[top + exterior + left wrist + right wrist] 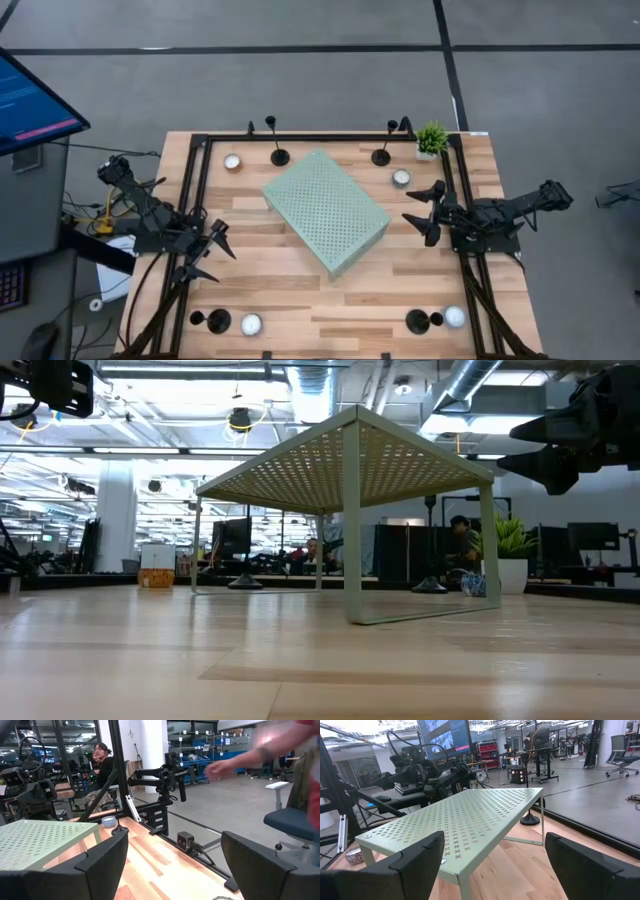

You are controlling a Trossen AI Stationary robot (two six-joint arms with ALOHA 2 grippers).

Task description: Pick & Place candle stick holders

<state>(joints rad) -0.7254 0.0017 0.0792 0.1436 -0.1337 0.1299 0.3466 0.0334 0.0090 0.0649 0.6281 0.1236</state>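
Four black candle stick holders stand on their disc bases on the wooden table (300, 300): far left (279, 156), far right (381, 156), near left (217, 321) and near right (418, 321). The far left holder also shows in the right wrist view (530, 820). A pale green perforated stand (327, 211) stands on its legs in the middle. My left gripper (215, 255) hovers open and empty left of the stand. My right gripper (428, 212) hovers open and empty right of it. Both are clear of the table in the low view.
White tealights lie near each corner (232, 161), (401, 178), (250, 323), (455, 316). A small green potted plant (432, 138) stands at the far right corner. A black frame (330, 136) runs along the table's edges. A person's blurred arm (260, 750) shows beyond the table.
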